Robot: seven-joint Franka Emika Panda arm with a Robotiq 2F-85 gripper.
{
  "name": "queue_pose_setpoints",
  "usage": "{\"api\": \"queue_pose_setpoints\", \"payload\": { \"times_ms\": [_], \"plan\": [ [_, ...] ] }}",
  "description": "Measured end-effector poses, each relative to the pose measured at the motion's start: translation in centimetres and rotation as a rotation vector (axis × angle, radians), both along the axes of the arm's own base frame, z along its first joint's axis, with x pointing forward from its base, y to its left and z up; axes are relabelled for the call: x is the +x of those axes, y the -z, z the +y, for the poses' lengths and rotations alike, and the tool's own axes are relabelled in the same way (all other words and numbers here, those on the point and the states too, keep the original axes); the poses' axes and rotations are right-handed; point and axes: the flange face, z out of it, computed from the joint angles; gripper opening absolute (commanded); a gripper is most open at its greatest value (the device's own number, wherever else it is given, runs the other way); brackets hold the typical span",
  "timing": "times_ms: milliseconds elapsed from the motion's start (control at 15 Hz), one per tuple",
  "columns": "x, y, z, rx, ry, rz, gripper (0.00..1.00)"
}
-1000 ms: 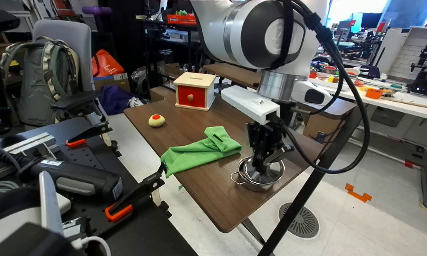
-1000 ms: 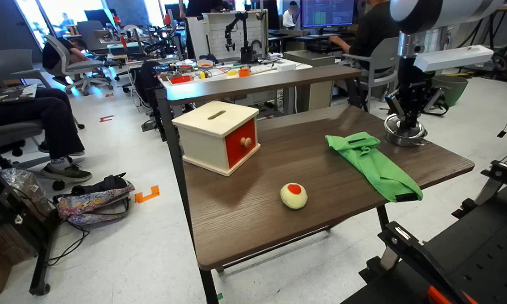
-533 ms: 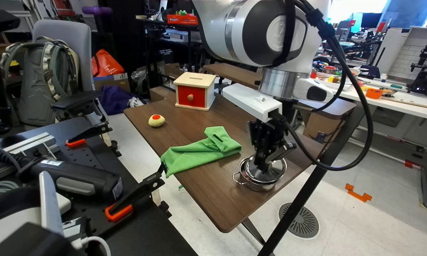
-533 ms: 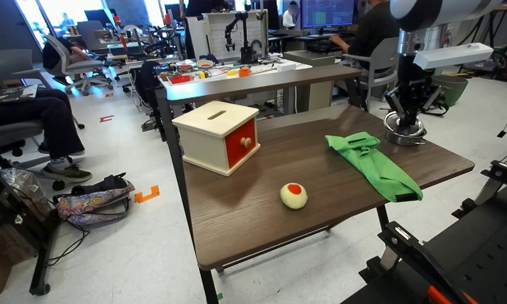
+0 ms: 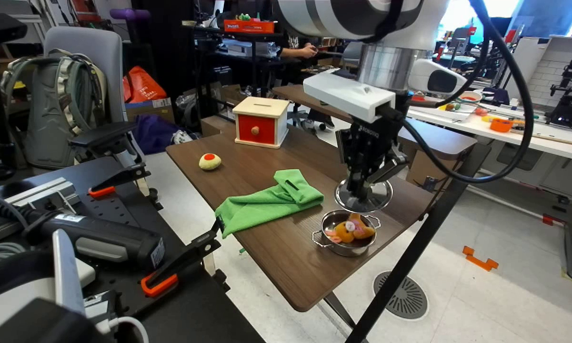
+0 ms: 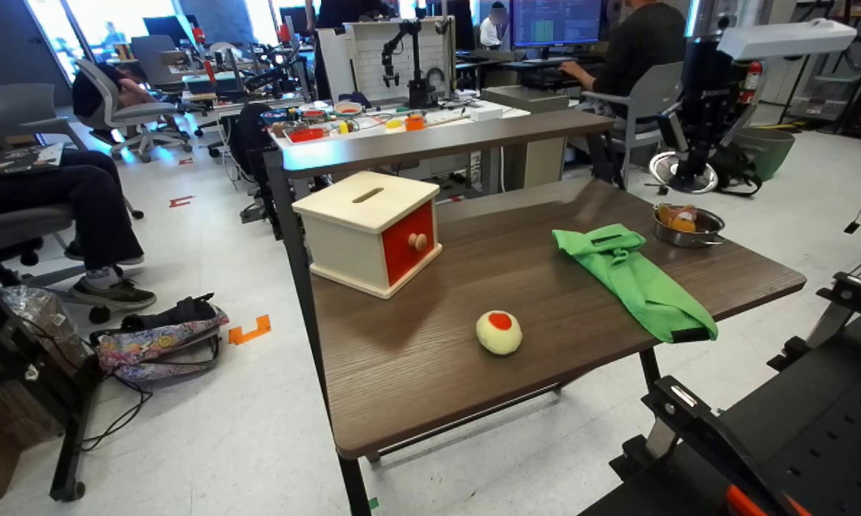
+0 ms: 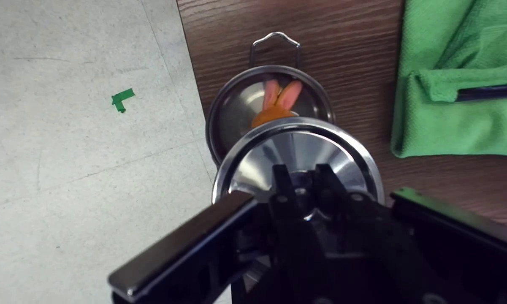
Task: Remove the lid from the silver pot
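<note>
The lid is a round shiny silver disc; it shows in both exterior views (image 5: 380, 196) (image 6: 662, 168) and in the wrist view (image 7: 255, 162). My gripper (image 5: 359, 188) is shut on its central knob, with a fingertip on each side in the wrist view (image 7: 300, 175). The fingers partly hide the knob. The lid hangs in the air, slightly tilted, above the pot and apart from it. The silver pot (image 5: 346, 249) stands uncovered near the table's end, also in an exterior view (image 6: 677, 239) and the wrist view (image 7: 234, 116). Orange toy items (image 5: 346, 231) lie inside it.
A green cloth (image 5: 269, 202) lies on the brown table (image 5: 290, 267) beside the pot. A wooden box with a red drawer (image 6: 365, 233) and a yellow ball with a red spot (image 6: 500, 334) are farther along. A raised shelf (image 6: 459, 141) runs along one side.
My gripper has risen, lifting the lid off the pot. The pot's inside and its orange items now show. The pot has stayed in place on the table.
</note>
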Motion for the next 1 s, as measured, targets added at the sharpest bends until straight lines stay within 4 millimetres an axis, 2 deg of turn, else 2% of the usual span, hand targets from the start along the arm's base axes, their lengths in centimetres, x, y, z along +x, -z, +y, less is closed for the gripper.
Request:
{"api": "queue_pose_setpoints", "payload": {
  "times_ms": [200, 667, 800, 1000],
  "plan": [
    [0.4, -1.4, 1.7, 0.033, -0.044, 0.019, 0.05],
    [2.9, -2.0, 7.2, 0.067, -0.132, 0.044, 0.05],
    [4.2, -2.1, 7.8, 0.071, -0.140, 0.051, 0.05],
    [6.1, -1.2, 7.7, 0.077, -0.128, 0.078, 0.05]
  ]
}}
